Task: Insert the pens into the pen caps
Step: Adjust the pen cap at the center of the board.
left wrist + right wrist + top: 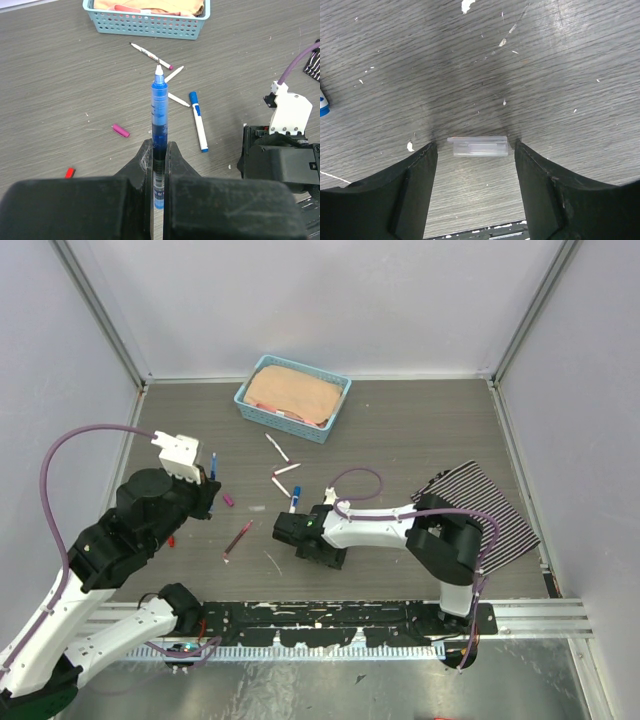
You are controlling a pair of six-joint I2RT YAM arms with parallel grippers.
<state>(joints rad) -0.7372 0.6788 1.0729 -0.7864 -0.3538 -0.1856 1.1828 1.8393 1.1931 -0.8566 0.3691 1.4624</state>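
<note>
My left gripper [160,155] is shut on a blue pen [159,112], whose white tip points away toward the basket; from above the same pen [213,464] sticks out past the left gripper [207,486]. My right gripper [475,150] is down at the table, open, with its fingers [415,190] on either side of a small clear pen cap [478,146] lying flat, apart from both. On the table lie a blue-capped pen [198,121], a magenta cap [120,130], a red cap [69,173] and a maroon pen [238,538].
A blue basket [293,398] with a tan cloth stands at the back. Uncapped white pens [283,472] lie scattered before it. A striped cloth [490,510] lies at the right. The right arm [280,155] sits well to the right of the left gripper and much lower.
</note>
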